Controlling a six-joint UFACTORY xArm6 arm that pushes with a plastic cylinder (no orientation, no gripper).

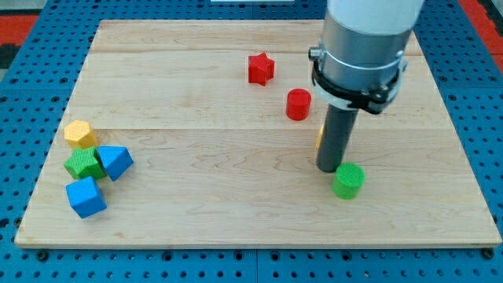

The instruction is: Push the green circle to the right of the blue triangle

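Camera view: a pale wooden board (236,204) is seen lying on a blue pegboard surface (31,47). The arm (365,47) is seen coming down from the view's top right, and its dark rod ends at my tip (329,170), which is set on the board just beside the green circle (347,181), at its upper-left edge and touching it or very nearly so. No jaws are carried by this arm; nothing is held, only a plain rod being shown. The green circle is found toward the view's lower right, well apart from the blue triangle (115,162), which is placed at the view's left. A green block (82,163) of unclear shape is seen touching the triangle's left side, a yellow block (79,134) above it and a blue cube (86,196) below. A red star (261,68) and a red cylinder (298,104) are seen near the top middle. A sliver of an orange block (319,135) is glimpsed behind the rod.
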